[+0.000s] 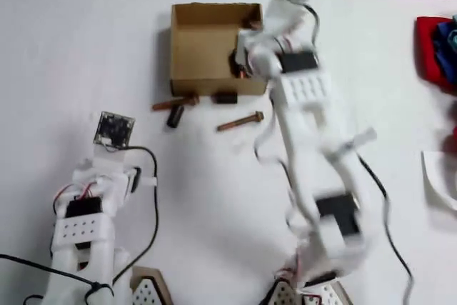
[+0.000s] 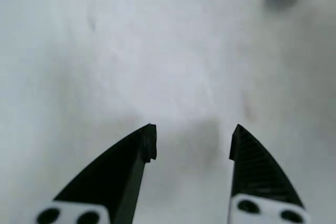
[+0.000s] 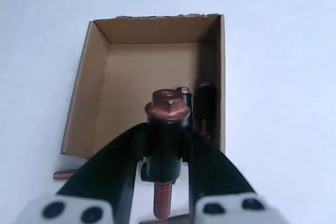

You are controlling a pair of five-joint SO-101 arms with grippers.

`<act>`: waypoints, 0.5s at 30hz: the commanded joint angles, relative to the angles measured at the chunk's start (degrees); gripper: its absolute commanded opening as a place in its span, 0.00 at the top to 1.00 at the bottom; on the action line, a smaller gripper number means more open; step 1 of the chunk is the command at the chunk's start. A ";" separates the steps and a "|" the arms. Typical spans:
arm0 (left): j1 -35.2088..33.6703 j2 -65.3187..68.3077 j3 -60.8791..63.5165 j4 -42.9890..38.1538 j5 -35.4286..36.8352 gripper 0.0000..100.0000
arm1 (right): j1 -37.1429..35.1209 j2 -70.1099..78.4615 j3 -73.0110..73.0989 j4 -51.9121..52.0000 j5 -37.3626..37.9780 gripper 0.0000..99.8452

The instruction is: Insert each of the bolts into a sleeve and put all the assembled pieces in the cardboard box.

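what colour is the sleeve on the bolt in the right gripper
Black sleeve, clearest in the right wrist view.

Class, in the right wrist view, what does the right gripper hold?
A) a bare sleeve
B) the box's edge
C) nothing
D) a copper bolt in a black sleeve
D: the right gripper is shut on a copper-headed bolt seated in a black sleeve, by the cardboard box.

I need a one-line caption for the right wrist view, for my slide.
Right gripper holds a sleeved bolt over the cardboard box, where another assembled piece lies.
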 commanded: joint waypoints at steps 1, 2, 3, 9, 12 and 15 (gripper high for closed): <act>-0.18 -0.88 0.22 -0.97 -0.26 0.76 | -1.98 20.09 -37.45 7.60 -0.44 0.98; -0.18 -0.88 0.22 -0.97 -0.26 0.76 | -2.24 25.27 -44.31 9.27 -0.44 0.98; -0.18 -0.79 0.22 -0.97 -0.26 0.76 | -2.59 30.29 -50.64 10.59 -0.44 0.98; -0.18 -0.70 0.22 -0.97 -0.26 0.76 | -2.68 51.03 -70.86 10.24 -0.09 0.98; -0.18 -0.62 0.22 -0.97 -0.26 0.76 | -2.59 53.58 -70.15 7.08 -0.09 0.98; -0.18 -0.62 0.22 -0.97 -0.26 0.76 | -2.86 54.20 -67.69 4.26 -0.09 0.98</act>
